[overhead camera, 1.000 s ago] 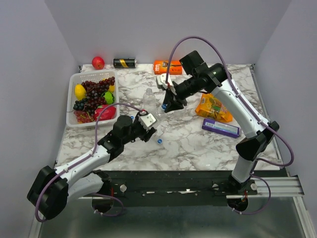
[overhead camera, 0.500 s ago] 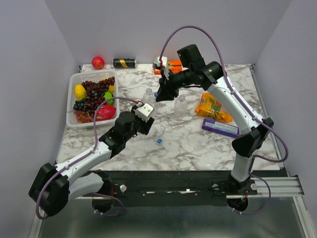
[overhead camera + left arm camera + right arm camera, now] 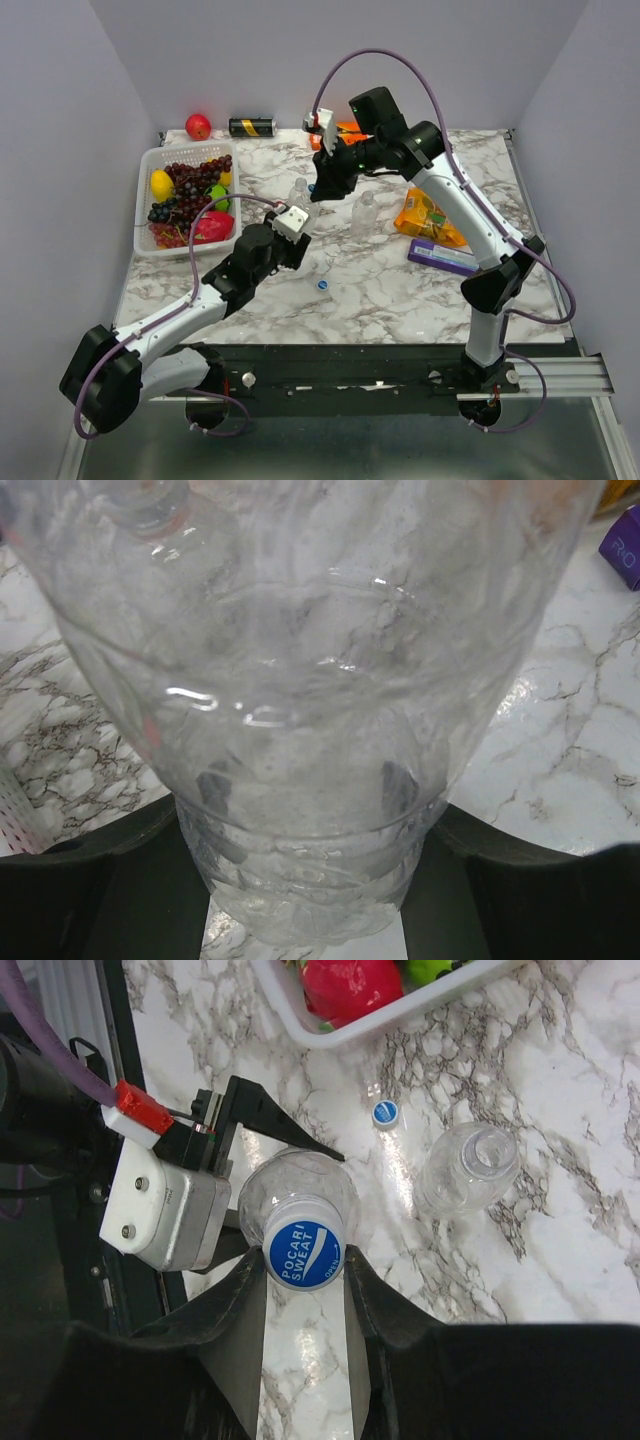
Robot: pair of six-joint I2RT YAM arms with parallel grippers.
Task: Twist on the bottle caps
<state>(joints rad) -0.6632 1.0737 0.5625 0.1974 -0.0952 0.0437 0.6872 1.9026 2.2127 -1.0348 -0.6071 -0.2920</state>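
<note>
My left gripper (image 3: 310, 820) is shut on the lower body of a clear bottle (image 3: 300, 680), which it holds upright near the table's middle (image 3: 306, 210). A blue bottle cap (image 3: 305, 1240) sits on that bottle's neck. My right gripper (image 3: 305, 1265) comes down from above, shut on it, with a finger pressing each side. In the top view it (image 3: 322, 192) hangs over the bottle. An open bottle (image 3: 470, 1165) stands close by, and another bottle (image 3: 365, 212) stands to the right. Loose caps lie on the marble (image 3: 322, 284) (image 3: 386, 1112).
A white basket (image 3: 150, 160) of fruit stands at the left. A red apple (image 3: 198, 126) and a black can (image 3: 252, 127) lie along the back edge. An orange snack bag (image 3: 430, 215) and a purple packet (image 3: 445, 258) lie to the right.
My left arm has carried its bottle slightly away from the front edge. My right gripper has swung left and now sits over that bottle's neck with the cap.
</note>
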